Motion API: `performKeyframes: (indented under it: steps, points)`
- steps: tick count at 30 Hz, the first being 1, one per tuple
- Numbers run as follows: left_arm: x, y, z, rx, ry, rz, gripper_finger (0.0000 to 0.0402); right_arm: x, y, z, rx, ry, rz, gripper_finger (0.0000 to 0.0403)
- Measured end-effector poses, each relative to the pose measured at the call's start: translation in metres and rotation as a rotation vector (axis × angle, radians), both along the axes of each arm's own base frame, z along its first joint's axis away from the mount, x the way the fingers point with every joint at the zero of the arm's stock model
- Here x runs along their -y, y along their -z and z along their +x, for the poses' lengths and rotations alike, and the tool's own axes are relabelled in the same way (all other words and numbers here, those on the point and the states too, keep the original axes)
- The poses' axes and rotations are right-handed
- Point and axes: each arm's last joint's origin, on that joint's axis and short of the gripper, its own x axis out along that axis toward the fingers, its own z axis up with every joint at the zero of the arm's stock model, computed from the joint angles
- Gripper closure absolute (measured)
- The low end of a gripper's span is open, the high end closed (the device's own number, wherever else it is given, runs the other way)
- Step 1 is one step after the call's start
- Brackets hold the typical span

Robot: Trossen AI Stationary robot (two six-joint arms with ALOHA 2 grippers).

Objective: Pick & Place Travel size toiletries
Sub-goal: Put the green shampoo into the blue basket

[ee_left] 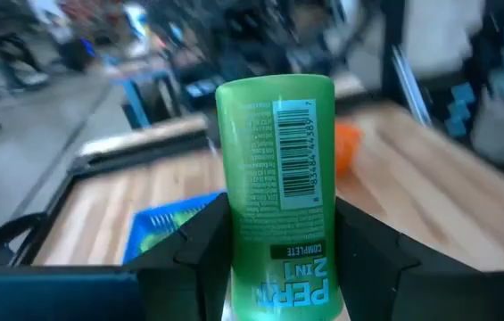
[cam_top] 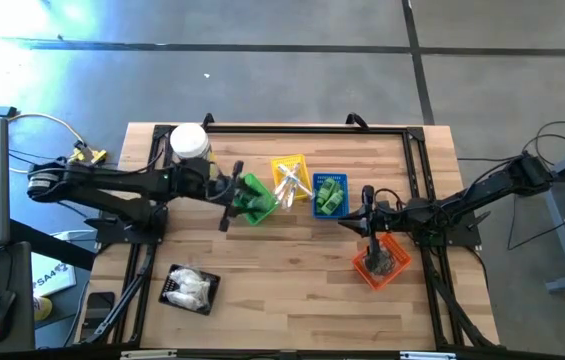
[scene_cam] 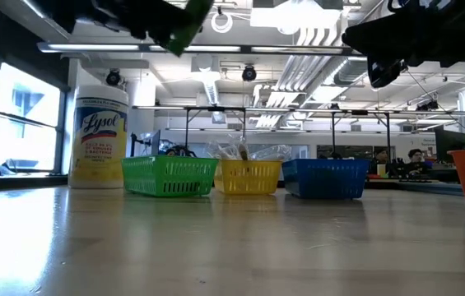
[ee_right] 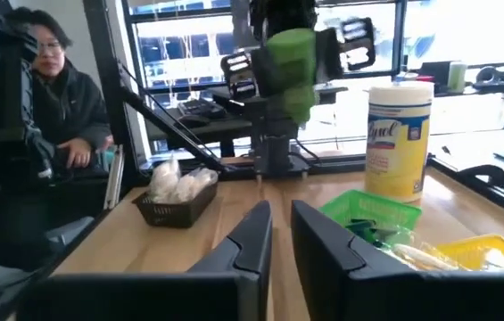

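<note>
Left end effector clamps a small green bottle high above the green basket — lifted clear for carrying, I judge. Right end effector, fingers slightly parted and empty, waits over the worktop near the orange basket.

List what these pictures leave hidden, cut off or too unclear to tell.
- Small green plastic bottle in the left claw: left wrist view cuts off its lower end; brand name incomplete.
- Orange plastic basket: high view, the right claw and arm cover part; contents unreadable.
- Black tray: white packets too small to count.
- Low view: both arms cut off by the top edge.
</note>
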Motion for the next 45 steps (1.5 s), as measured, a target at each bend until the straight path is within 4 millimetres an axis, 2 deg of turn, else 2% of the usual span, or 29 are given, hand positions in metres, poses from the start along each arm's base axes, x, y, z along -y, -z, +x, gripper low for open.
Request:
performKeyframes:
  steps: [5,11,17,22,27,34,45]
  points:
    - [-0.004,0.01,0.018,0.131,-0.049,-0.096,0.0247,0.001,-0.002,0.0,0.021,0.035,-0.031,0.032]
    - [-0.007,0.025,0.049,0.169,-0.081,-0.106,0.0247,0.003,-0.01,0.001,0.074,0.081,-0.057,0.0219]
    - [-0.009,0.027,0.082,0.198,-0.088,-0.106,0.0247,0.006,-0.024,0.012,0.098,0.132,-0.091,0.0108]
    - [-0.003,0.02,0.105,0.217,-0.061,-0.075,0.0247,0.011,-0.034,0.023,0.116,0.162,-0.088,0.0049]
    - [0.002,0.01,0.117,0.251,-0.038,-0.045,0.0247,0.016,-0.039,0.028,0.131,0.169,-0.08,0.0026]
    - [0.002,0.0,0.121,0.248,-0.033,-0.031,0.0247,0.02,-0.047,0.039,0.143,0.113,-0.07,0.0026]
    - [0.002,0.0,0.121,0.245,-0.033,-0.036,0.0247,0.025,-0.056,0.074,0.132,0.078,-0.096,0.0026]
